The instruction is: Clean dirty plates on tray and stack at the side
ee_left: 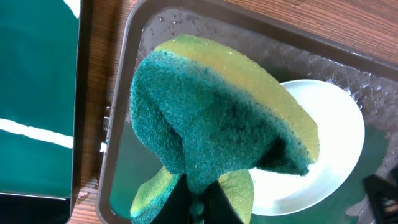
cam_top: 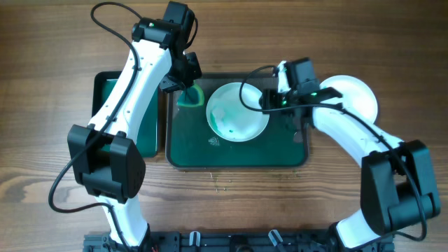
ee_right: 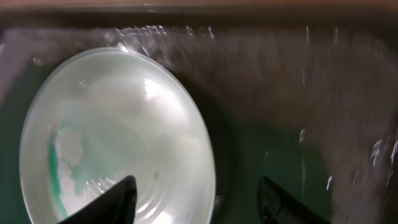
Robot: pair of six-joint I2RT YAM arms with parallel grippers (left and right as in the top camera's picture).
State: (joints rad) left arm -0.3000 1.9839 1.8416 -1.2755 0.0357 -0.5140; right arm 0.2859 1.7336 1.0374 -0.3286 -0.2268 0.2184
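View from above the table. The left gripper is clamping a green-and-yellow sponge and hanging it over the far left corner of the large dark tray, just beside the smeared plate. That plate is lying in the middle of the wet tray, with teal streaks showing on its inner face. The right gripper is standing wide, one finger over the plate's bowl and the other outside the rim over the tray floor. A clean white plate is resting on the table just right of the tray; whether more lie under it cannot be told. A smaller bright-green tray is sitting to the left.

The step in hand appears to be steadying the plate for scrubbing. To do it well, the right fingers should be closing squarely on the rim before any wiping begins, since a wet plate is likely to skate. The sponge should be arriving flat, rough face down, and passing over the streaked side of the plate and well clear of the pinching fingers.
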